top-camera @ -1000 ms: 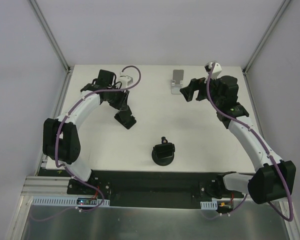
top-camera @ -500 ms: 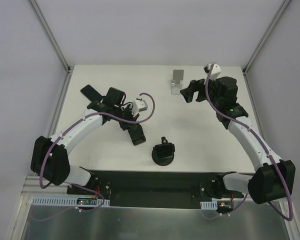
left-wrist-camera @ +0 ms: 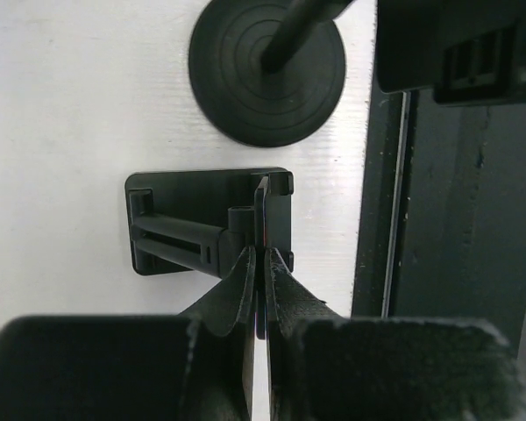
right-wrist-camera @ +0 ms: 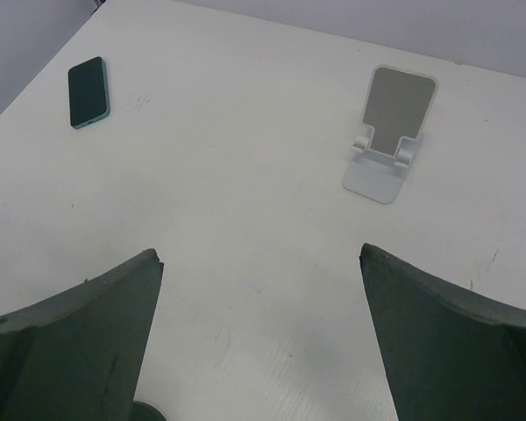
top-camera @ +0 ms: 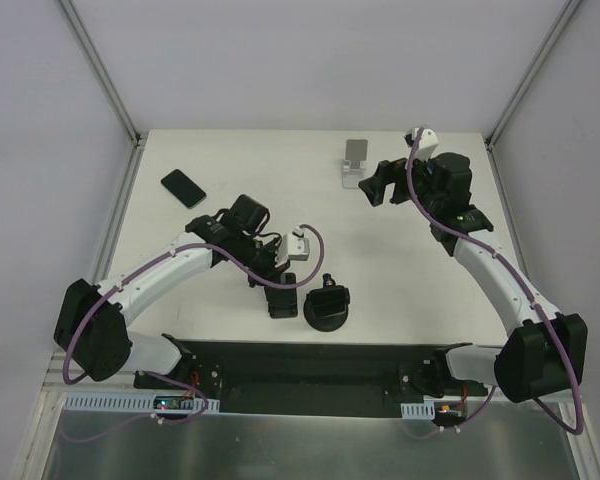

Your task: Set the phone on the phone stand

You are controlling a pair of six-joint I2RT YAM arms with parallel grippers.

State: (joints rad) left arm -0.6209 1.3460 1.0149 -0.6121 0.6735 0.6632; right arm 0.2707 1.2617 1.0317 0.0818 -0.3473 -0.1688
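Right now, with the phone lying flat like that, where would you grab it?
Pinch the phone across its long edges, coming down from above. It lies flat on the table, so only its thin sides are free, and that is probably its easier, narrower span.

Left arm (top-camera: 170,265) is bent at the elbow and curled in toward the near middle, jaws pinched fully together (no gap at all in the wrist view). Right arm (top-camera: 495,270) stretches toward the far right, jaws spread wide apart.
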